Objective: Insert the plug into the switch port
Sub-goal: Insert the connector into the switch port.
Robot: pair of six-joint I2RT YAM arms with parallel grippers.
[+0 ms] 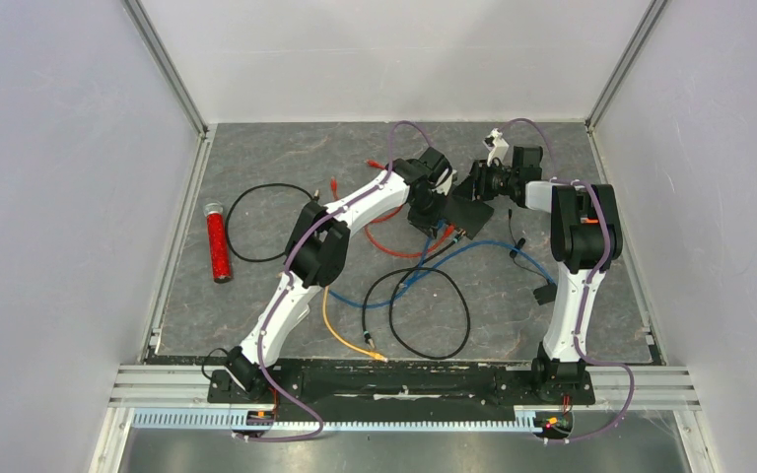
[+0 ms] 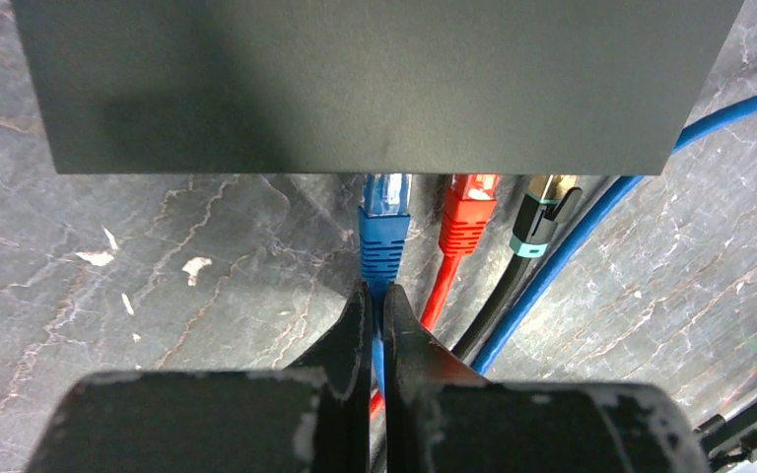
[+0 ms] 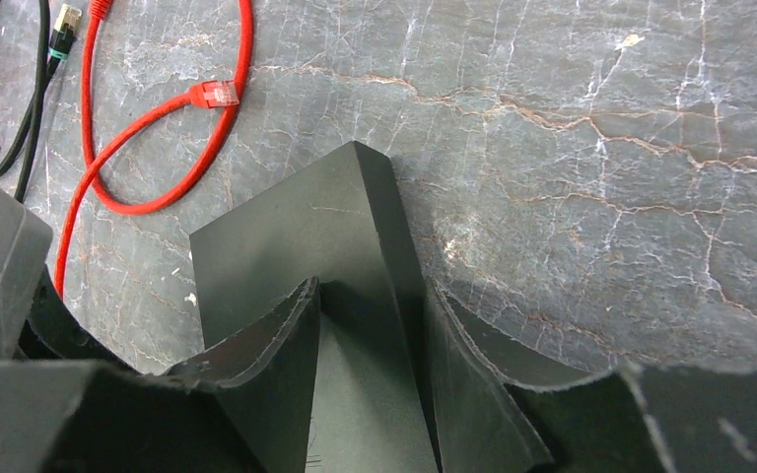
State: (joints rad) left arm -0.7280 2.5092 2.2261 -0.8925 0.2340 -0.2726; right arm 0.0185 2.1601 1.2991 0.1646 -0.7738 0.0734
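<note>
The left gripper (image 2: 379,296) is seen pressed together on the blue cable (image 2: 378,345), just behind the blue plug (image 2: 384,225). The cable is pinched between the two fingers, and the plug is pointed at the front face of the switch (image 2: 375,89), a flat black box. The clear tip of the plug is found at the lower edge of this face, but whether it is fully seated in a port cannot be told. Just beside it, to the right, a red plug (image 2: 468,212) and a black plug (image 2: 542,212) with a gold end are lined up against the same face.

In the right wrist view, the right gripper (image 3: 370,291) is closed on a corner of the switch, with one finger laid against each side. A loop of red cable (image 3: 158,148) is spread on the grey table (image 3: 601,148) behind it.

In the top view, a red tube (image 1: 219,241) is placed well apart at the left, and an orange cable (image 1: 345,330) is laid near the arm bases.
</note>
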